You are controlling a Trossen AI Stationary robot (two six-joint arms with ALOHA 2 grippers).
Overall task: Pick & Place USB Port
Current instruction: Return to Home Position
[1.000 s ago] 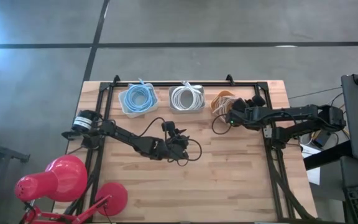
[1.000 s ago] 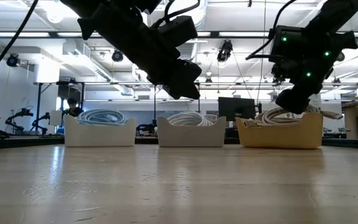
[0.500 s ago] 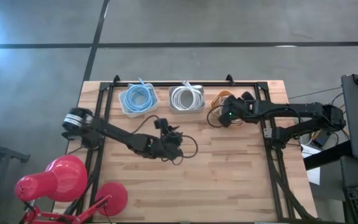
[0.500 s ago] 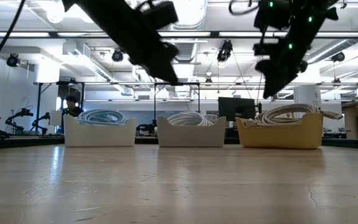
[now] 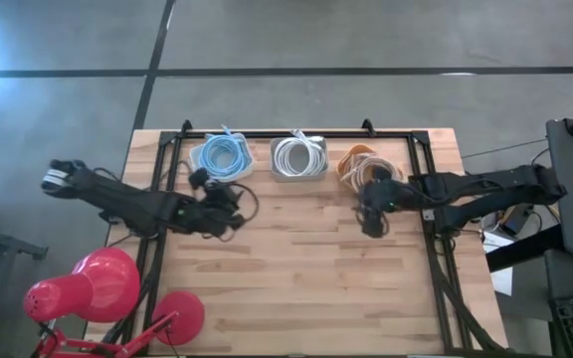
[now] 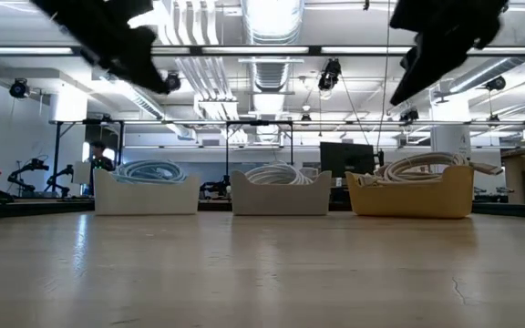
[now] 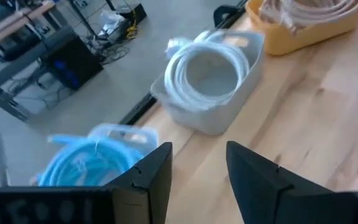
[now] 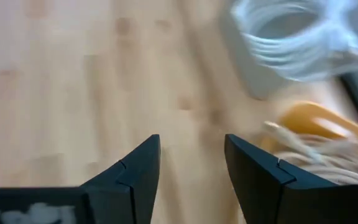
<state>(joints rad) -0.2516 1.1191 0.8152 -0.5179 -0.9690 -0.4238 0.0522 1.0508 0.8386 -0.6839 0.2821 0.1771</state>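
Cream cables (image 6: 427, 166) lie in yellow bin (image 6: 411, 202), just beyond right gripper (image 8: 191, 144). It and left gripper (image 7: 197, 149) both have fingers apart, holding nothing; bare table (image 5: 296, 268) between them.

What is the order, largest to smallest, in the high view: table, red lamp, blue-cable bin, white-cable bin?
1. table
2. red lamp
3. blue-cable bin and white-cable bin look alike, so unranked

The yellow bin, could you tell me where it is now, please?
In the high view the yellow bin sits at the far edge of the table, rightmost of three bins, beside the white-cable bin.
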